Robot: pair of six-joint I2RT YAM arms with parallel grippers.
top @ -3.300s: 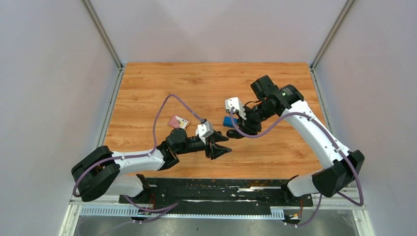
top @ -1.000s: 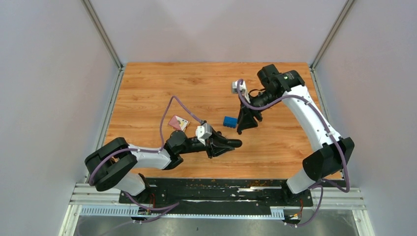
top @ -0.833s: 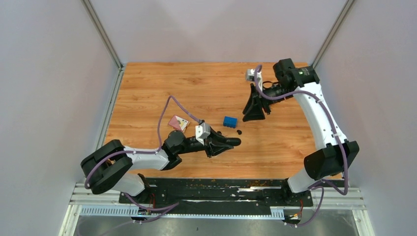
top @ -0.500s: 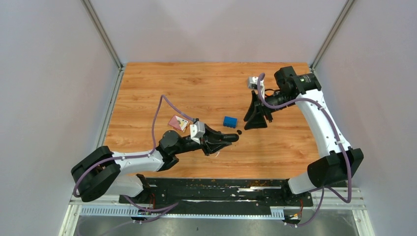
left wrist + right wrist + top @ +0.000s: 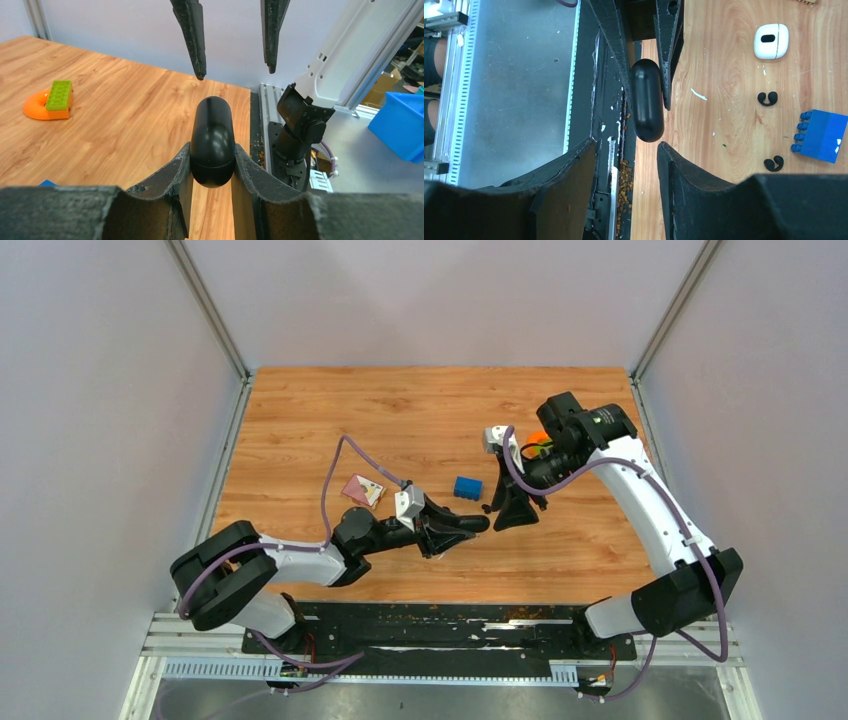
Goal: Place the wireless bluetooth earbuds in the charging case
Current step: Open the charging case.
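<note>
My left gripper (image 5: 468, 526) is shut on a black pill-shaped charging case (image 5: 212, 142) and holds it level above the table. The case looks closed, with a seam near its base. My right gripper (image 5: 508, 512) is open and empty, its fingertips (image 5: 199, 74) pointing at the case's free end from just beyond it. In the right wrist view the case (image 5: 647, 100) sits between the left gripper's fingers (image 5: 610, 30), just ahead of my open right gripper (image 5: 626, 150). Two tiny black earbuds (image 5: 767, 98) (image 5: 773, 163) lie on the wood near the blue block (image 5: 821, 136).
A white closed case (image 5: 770, 41) and a thin white sliver (image 5: 698, 94) lie on the table. An orange piece with a green brick (image 5: 50, 99) sits behind the right arm. A pink and white packet (image 5: 363, 490) lies at the left. The blue block also shows from above (image 5: 467, 487).
My right arm swung away to the back right, then came back down and left; its open jaws now face the case. My left gripper has taken hold of the case, shifting only slightly.
</note>
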